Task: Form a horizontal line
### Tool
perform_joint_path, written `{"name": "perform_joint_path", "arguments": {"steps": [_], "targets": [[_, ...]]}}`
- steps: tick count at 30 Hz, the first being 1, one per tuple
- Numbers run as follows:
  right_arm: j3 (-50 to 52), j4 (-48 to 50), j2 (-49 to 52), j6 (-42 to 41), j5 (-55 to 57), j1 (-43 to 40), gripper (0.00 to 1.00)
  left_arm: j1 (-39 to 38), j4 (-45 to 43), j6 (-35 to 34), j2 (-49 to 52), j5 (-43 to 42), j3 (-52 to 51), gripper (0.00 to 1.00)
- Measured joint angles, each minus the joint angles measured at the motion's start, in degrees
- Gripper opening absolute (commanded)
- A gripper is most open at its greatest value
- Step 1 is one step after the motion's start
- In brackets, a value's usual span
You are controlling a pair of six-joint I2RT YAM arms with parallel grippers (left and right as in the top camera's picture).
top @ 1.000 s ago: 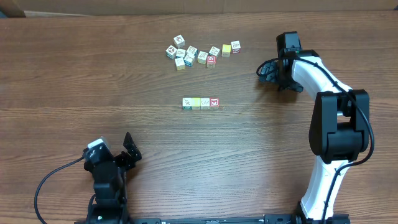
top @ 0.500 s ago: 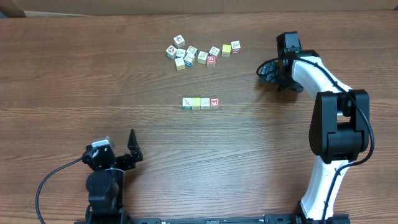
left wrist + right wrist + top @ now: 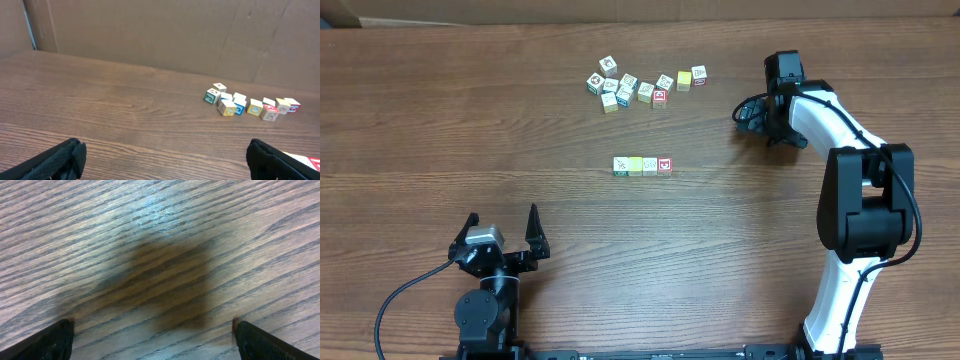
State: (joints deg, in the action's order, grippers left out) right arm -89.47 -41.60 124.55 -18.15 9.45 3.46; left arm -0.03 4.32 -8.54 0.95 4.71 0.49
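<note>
The horizontal line [image 3: 642, 166] of small cubes lies at the middle of the desk [image 3: 470, 120], its cubes touching, well apart from the loose cluster [image 3: 640, 85] farther back. Left arm [image 3: 485, 300], near edge: jaws wide apart, empty. Right arm [image 3: 845, 150]: jaws apart, empty, over bare wood.
</note>
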Motion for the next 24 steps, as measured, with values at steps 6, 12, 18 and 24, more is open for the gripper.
{"name": "perform_joint_path", "arguments": {"steps": [6,12,18,24], "targets": [[0.0,0.0,0.0,0.0,0.0,0.0,1.00,0.0,0.0,0.0,0.0,0.0,0.0,1.00],[0.0,0.0,0.0,0.0,0.0,0.0,1.00,0.0,0.0,0.4,0.0,0.0,0.0,1.00],[0.0,0.0,0.0,0.0,0.0,0.0,1.00,0.0,0.0,1.1,0.0,0.2,0.0,1.00],[0.0,0.0,0.0,0.0,0.0,0.0,1.00,0.0,-0.1,1.1,0.0,0.3,0.0,1.00]]}}
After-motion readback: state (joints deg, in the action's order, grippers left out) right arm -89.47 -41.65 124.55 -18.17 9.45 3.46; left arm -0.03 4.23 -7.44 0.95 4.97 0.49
